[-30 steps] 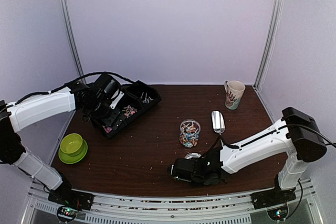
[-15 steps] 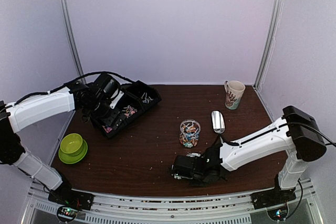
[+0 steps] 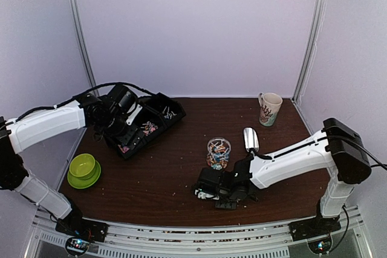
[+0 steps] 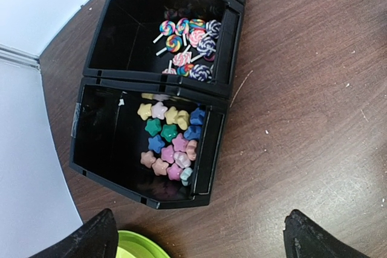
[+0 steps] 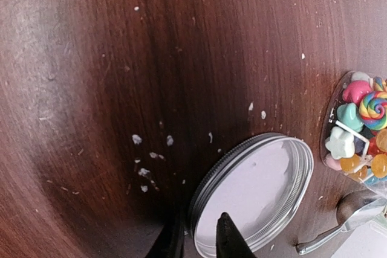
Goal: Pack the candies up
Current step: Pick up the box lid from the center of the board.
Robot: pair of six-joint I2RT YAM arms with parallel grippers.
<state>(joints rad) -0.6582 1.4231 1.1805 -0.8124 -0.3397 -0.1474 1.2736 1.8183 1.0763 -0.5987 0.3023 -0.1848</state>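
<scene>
Candies lie in a black compartment tray (image 4: 221,89): pastel star sweets (image 4: 169,140) in one bin and white-stick lollipops (image 4: 187,43) in the bin beside it. The tray also shows in the top view (image 3: 158,108). My left gripper (image 4: 202,237) is open and empty, above the tray's near end (image 3: 118,128). A glass jar (image 3: 218,152) holds mixed candies (image 5: 360,131). My right gripper (image 5: 199,243) is low on the table just in front of the jar (image 3: 216,189). Its fingers straddle the rim of the silver jar lid (image 5: 257,188) and are closing on it.
A metal scoop (image 3: 250,139) lies right of the jar, its handle (image 5: 329,234) by the lid. A mug (image 3: 269,108) stands at the back right. A green bowl on a saucer (image 3: 83,168) sits front left. Pale crumbs (image 5: 145,155) dot the brown table.
My right gripper has shifted a little left and away from the near edge, onto the lid, which it now covers in the top view. The left arm has not moved.
</scene>
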